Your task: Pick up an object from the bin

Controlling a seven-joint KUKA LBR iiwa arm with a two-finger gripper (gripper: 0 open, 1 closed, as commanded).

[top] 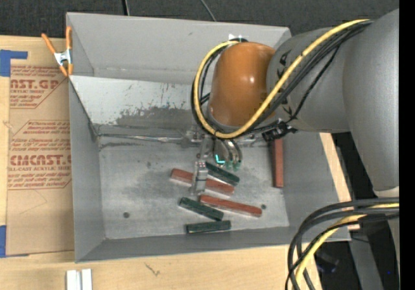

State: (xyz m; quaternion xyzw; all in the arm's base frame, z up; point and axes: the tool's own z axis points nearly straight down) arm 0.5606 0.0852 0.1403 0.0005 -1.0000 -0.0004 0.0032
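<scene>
My gripper (200, 179) hangs below the arm's wrist, low in the middle of the bin. It is right over a flat reddish-brown bar (183, 176) that lies across the floor, and it seems to touch that bar. A dark green bar (223, 176) lies just to the gripper's right, partly on the reddish-brown one. In front of the gripper lie a second reddish-brown bar (231, 207) and a short dark green bar (200, 208).
Another dark green bar (207, 226) lies near the front wall. A reddish-brown bar (277, 163) leans along the right wall. The arm and its cables cover the bin's back right part. The left third of the floor holds nothing.
</scene>
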